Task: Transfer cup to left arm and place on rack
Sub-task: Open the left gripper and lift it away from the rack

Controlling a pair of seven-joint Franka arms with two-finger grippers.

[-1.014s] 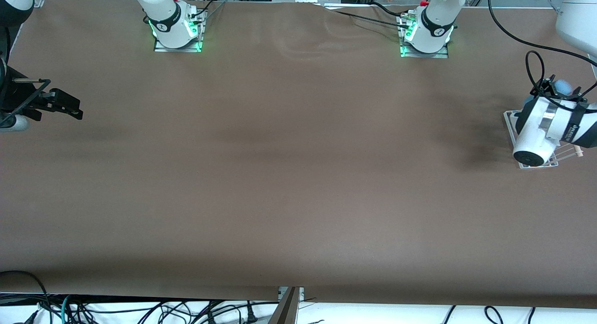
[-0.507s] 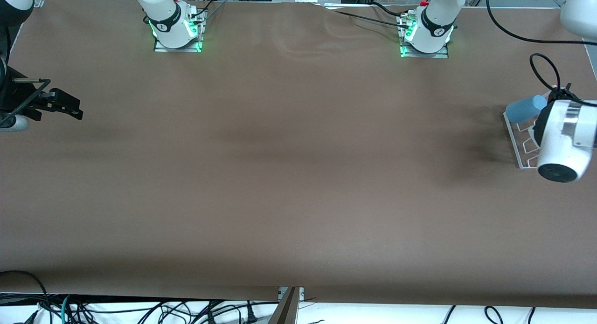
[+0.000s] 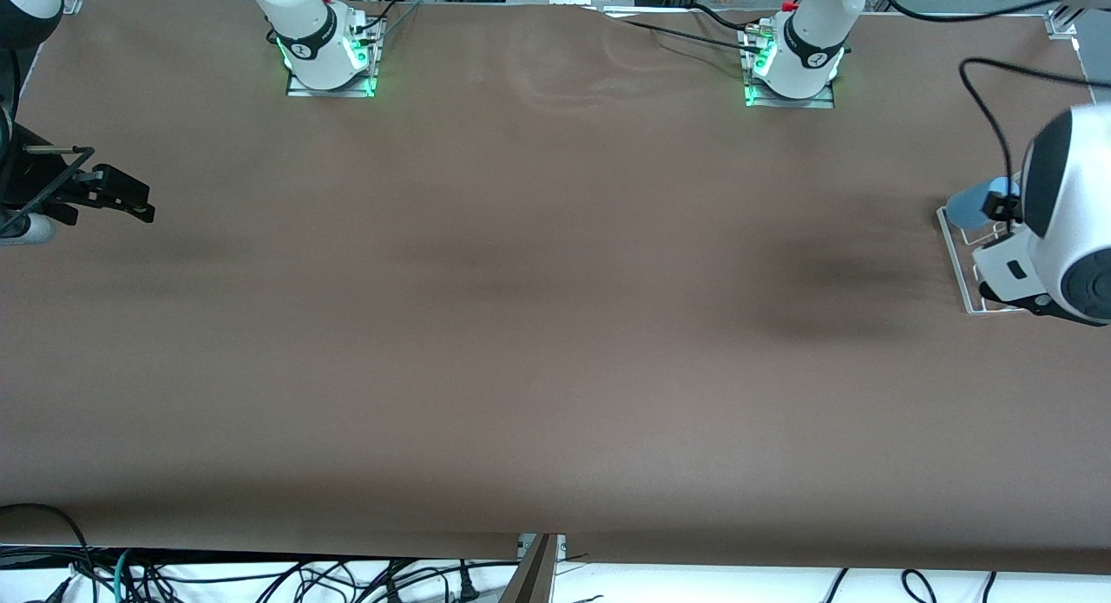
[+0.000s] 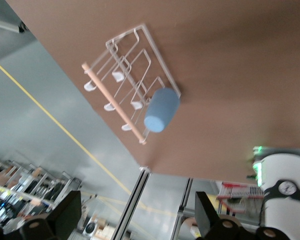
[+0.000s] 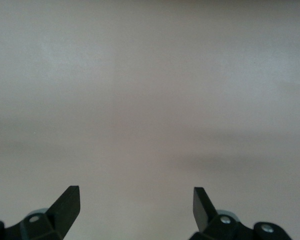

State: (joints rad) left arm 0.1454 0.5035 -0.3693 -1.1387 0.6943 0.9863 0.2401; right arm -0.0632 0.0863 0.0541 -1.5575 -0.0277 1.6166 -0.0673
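Left gripper (image 4: 135,217) now open above cup (image 4: 161,110) on rack (image 4: 127,82); right gripper (image 5: 135,207) open, waiting.

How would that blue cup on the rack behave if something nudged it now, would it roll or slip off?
The cup lies tilted on its side over the pegs at one corner of the rack, so a nudge could probably slide it off. Round and tapered, it would likely roll in a curve. It looks like thin smooth plastic, so probably light and a bit slippery. The open left gripper is clear of it.

A brown table (image 3: 521,325) fills the view (cables (image 3: 260,577) trail along its near edge).
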